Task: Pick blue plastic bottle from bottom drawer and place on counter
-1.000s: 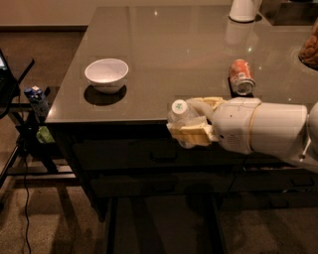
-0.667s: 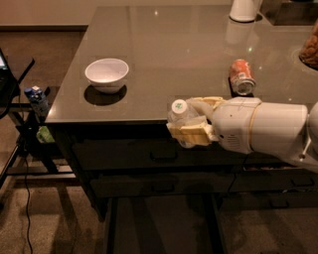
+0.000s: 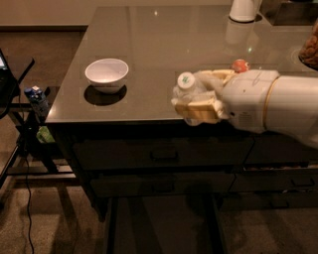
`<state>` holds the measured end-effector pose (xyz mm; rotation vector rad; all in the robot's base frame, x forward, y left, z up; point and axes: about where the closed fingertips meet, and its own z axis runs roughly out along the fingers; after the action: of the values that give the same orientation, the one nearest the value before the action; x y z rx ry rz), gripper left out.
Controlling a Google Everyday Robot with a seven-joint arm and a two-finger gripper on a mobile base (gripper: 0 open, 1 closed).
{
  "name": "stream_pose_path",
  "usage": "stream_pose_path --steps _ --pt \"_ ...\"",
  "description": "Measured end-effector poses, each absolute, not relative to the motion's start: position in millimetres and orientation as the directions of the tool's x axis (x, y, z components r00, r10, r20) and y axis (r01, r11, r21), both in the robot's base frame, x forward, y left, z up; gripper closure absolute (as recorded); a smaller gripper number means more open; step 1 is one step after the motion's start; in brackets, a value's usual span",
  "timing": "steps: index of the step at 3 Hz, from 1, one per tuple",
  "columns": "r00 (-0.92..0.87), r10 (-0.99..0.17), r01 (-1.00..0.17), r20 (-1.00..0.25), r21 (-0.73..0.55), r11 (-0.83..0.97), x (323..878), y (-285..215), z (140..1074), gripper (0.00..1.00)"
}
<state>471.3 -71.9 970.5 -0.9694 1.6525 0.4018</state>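
My gripper (image 3: 196, 99) is shut on the blue plastic bottle (image 3: 186, 87), a clear bottle with a white cap, and holds it upright above the front edge of the counter (image 3: 149, 44). The white arm reaches in from the right. The bottom drawer (image 3: 159, 223) is pulled out below, with a bare grey-brown floor.
A white bowl (image 3: 106, 74) sits on the counter's left part. An orange soda can (image 3: 240, 65) lies behind the arm. A white jug (image 3: 243, 10) stands at the back. A small blue-topped carton (image 3: 36, 96) rests on a stand left of the cabinet. Two dark drawer fronts (image 3: 164, 155) face me.
The gripper with the bottle has risen a little and moved further over the counter, now covering more of the soda can.
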Motion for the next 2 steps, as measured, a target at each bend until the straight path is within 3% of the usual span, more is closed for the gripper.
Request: stream_pose_path --steps 2 --pt "-0.036 -0.374 -0.769 -0.927 -0.213 0.602 481.2 -70.4 978.4 1.0"
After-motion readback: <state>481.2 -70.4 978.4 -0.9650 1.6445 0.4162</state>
